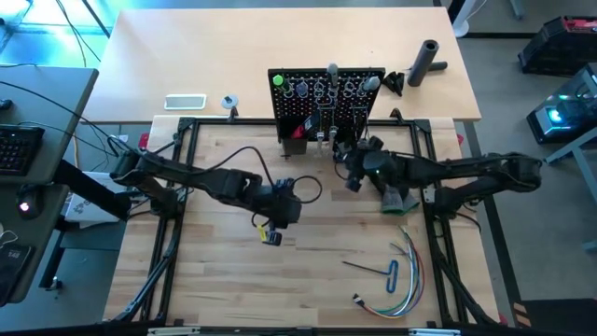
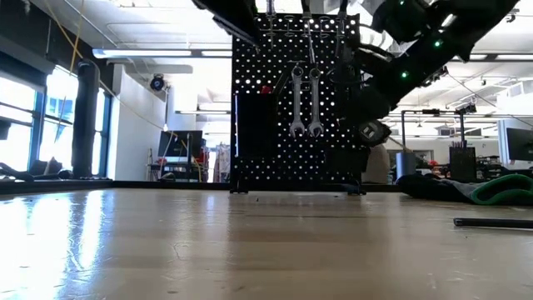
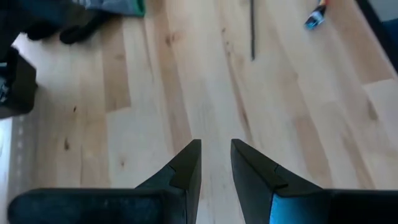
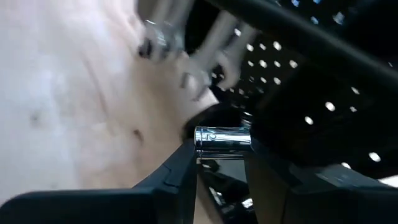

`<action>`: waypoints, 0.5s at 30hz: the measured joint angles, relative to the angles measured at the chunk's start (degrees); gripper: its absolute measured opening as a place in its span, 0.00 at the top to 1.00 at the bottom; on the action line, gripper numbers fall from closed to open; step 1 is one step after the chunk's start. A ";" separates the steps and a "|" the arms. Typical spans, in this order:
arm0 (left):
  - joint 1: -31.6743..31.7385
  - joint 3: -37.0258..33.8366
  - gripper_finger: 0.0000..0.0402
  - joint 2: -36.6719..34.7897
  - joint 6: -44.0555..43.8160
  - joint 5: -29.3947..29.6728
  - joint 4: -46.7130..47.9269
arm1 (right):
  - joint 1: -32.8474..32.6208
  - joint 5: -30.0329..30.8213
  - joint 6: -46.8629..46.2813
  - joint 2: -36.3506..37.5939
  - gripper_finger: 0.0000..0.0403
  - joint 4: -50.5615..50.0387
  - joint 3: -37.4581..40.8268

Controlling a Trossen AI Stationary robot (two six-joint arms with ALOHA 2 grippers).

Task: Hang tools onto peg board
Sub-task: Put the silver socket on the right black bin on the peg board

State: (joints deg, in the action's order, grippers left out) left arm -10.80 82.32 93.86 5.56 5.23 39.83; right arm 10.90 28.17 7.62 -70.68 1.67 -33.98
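Note:
The black peg board (image 1: 326, 98) stands upright at the far middle of the table. Two silver wrenches (image 2: 306, 100) hang on its front, and a green-handled screwdriver (image 1: 278, 81) sits at its top left. My right gripper (image 1: 353, 166) is close in front of the board's right half, shut on a chrome tool (image 4: 222, 142). My left gripper (image 1: 276, 217) hovers over the table's middle; its fingers (image 3: 216, 163) stand slightly apart with nothing between them. A hex key (image 1: 368, 271) lies on the table at the near right. My right gripper pinches a short chrome cylindrical part (image 4: 222, 142) between its two fingertips, and the part spans the gap from finger to finger. The piece is clear of the table, just in front of the peg board (image 4: 298, 93). The rest of the tool is hidden.
A bundle of coloured wires (image 1: 403, 280) lies at the near right beside the hex key. A black and green glove (image 1: 396, 201) lies under the right arm. Behind the board are a black cylinder (image 1: 426, 61) and a phone (image 1: 185, 102). Bare wood lies at the near left.

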 joint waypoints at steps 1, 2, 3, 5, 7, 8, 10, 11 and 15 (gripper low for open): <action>-0.40 0.00 0.81 0.00 0.00 0.00 -0.38 | 0.76 0.04 -0.15 -0.06 0.75 0.00 0.00; -0.71 0.00 0.81 0.00 0.00 0.01 -0.81 | 1.45 0.05 -0.16 -0.13 0.75 0.14 0.00; -0.92 0.00 0.81 0.00 0.00 0.00 -1.20 | 2.07 0.06 -0.16 -0.32 0.75 0.88 0.00; -1.36 0.00 0.81 0.12 0.01 0.02 -1.94 | 3.30 -0.15 -0.12 -0.77 0.75 2.48 0.00; -1.69 0.00 0.81 0.45 0.00 0.02 -2.77 | 4.48 -1.29 -0.13 -1.46 0.75 4.18 -0.02; -1.80 -0.01 0.81 0.57 0.00 0.02 -2.63 | 5.05 -1.47 -0.22 -1.90 0.75 4.75 -0.02; -1.93 -0.04 0.81 1.14 0.00 0.02 -2.84 | 6.17 -1.72 -0.62 -2.77 0.74 5.27 -0.02; -2.03 -0.04 0.81 1.34 -0.02 0.02 -2.97 | 6.71 -1.82 -1.06 -3.19 0.73 5.41 -0.02; -2.43 -0.04 0.81 2.64 -0.44 -0.24 -2.54 | 8.19 -3.36 -1.92 -4.55 0.71 5.54 -0.02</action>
State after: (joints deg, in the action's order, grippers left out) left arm -13.24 82.28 96.51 5.13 5.00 37.29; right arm 19.09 24.81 5.70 -75.23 7.21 -34.00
